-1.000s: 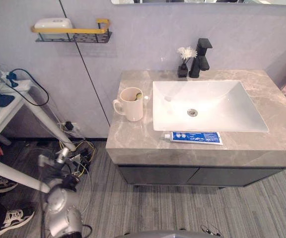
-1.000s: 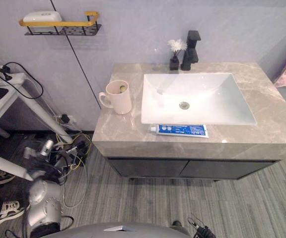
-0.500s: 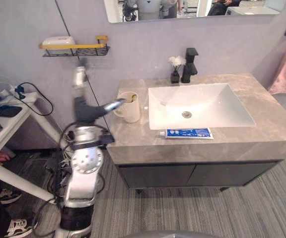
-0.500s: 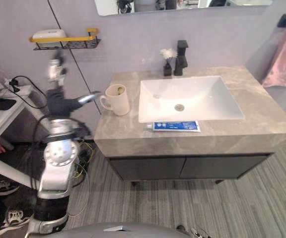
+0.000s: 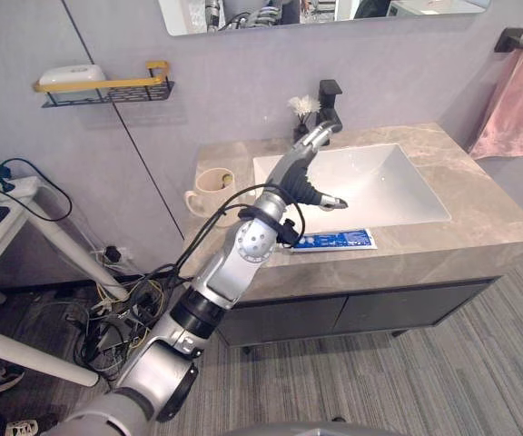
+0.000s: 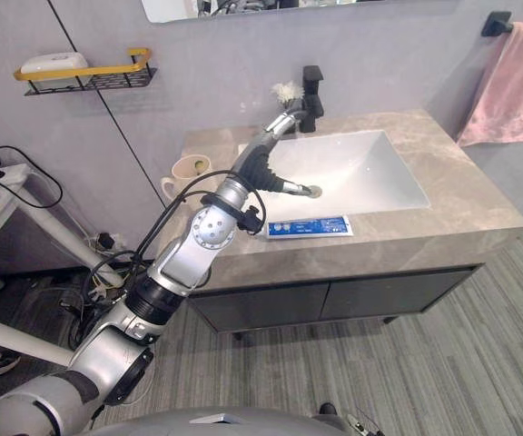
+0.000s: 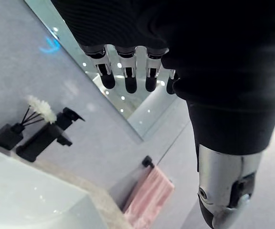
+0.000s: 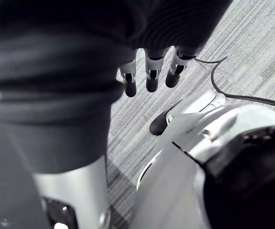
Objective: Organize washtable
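nothing tidied yet, i judge. my left hand [image 5: 300, 173] hovers open and empty over the sink [image 5: 398, 186], frame centre. toothpaste tube [image 5: 336, 240] lies just below it, mug [image 5: 212, 188] centre-left. right hand [image 8: 147, 71] open, idle.

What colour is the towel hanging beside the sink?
The towel is pink; the right eye view shows it best.

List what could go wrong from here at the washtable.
1. The open left robot hand points at the flowers; reaching on could topple them.
2. Its arm crosses in front of the mug; lowering might bump it.
3. The toothpaste lies near the counter front; a push could drop it.
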